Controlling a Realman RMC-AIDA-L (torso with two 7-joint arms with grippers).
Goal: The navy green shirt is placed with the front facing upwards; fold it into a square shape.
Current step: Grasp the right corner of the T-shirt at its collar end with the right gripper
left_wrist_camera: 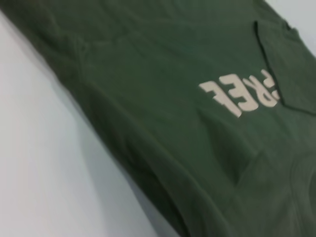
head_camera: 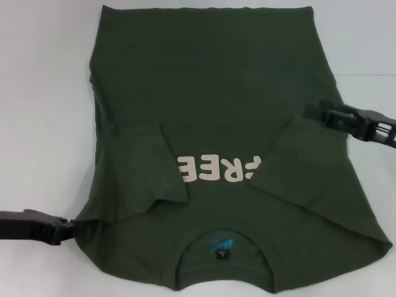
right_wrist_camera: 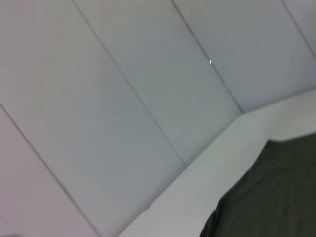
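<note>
The navy green shirt [head_camera: 210,93] lies flat on the white table [head_camera: 43,93], collar toward me, with the cream letters [head_camera: 218,169] reading upside down. Both short sleeves are folded inward over the chest, and the right one covers part of the lettering. My left gripper [head_camera: 69,228] rests at the shirt's left edge near the shoulder. Farther back, my right gripper [head_camera: 312,111] hovers over the shirt's right edge, beside the folded right sleeve [head_camera: 309,164]. In the left wrist view the shirt [left_wrist_camera: 163,128] and its letters [left_wrist_camera: 242,94] share the picture with white table at the lower left. The right wrist view catches only a corner of the shirt [right_wrist_camera: 274,192].
A blue-and-black label [head_camera: 221,245] sits inside the round collar at the near edge. White table surface surrounds the shirt on the left, right and far sides. In the right wrist view a panelled grey wall [right_wrist_camera: 123,98] rises behind the table.
</note>
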